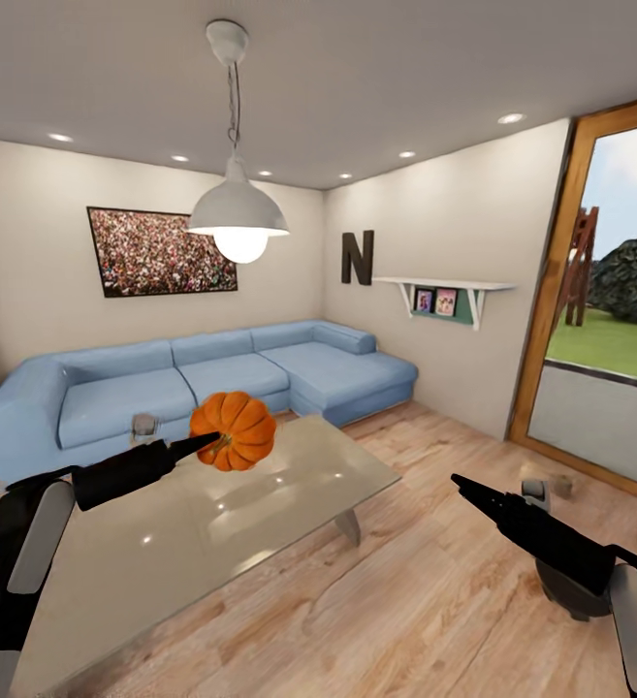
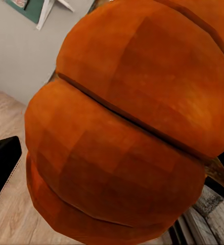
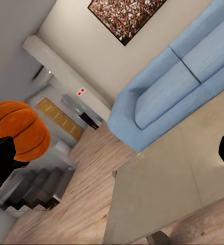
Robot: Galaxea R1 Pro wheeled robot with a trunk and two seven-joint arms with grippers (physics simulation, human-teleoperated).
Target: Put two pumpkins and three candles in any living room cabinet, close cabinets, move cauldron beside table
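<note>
Pumpkin (image 1: 234, 429) sits pinched in the left hand (image 1: 205, 443), lifted above the grey glass surface (image 1: 211, 543) before the blue sofa (image 1: 192, 378). Right hand (image 1: 465, 488) hangs empty, fingers spread.

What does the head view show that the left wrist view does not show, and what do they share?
Head view alone: the blue sofa, the glass-topped table, the hanging lamp, a small grey camera on the left wrist, and the right gripper, which holds nothing. Left wrist view alone: the pumpkin's ribs from very close, with a dark fingertip beside it. Both share the orange pumpkin held by the left gripper, and the white wall shelf.
</note>
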